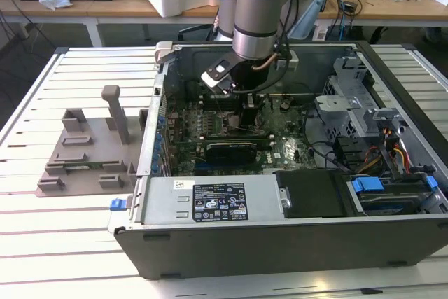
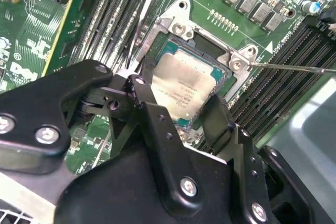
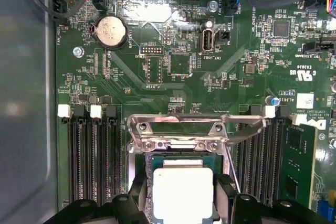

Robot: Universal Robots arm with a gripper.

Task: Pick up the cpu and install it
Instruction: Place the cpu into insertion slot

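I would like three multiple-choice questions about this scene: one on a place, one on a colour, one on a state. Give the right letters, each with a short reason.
1. Where is the cpu?
A. on the table beside the case
B. at the socket on the motherboard, just under the gripper
C. on top of the drive bay

2. What colour is the motherboard?
A. green
B. red
C. white

3. In what state is the cpu's metal top?
A. under a heat sink
B. wrapped in foil
C. bare

Answers:
1 B: both wrist views show it within the socket's metal frame, under the gripper.
2 A: the board is green in all three views.
3 C: its shiny top lies uncovered in the second wrist view.
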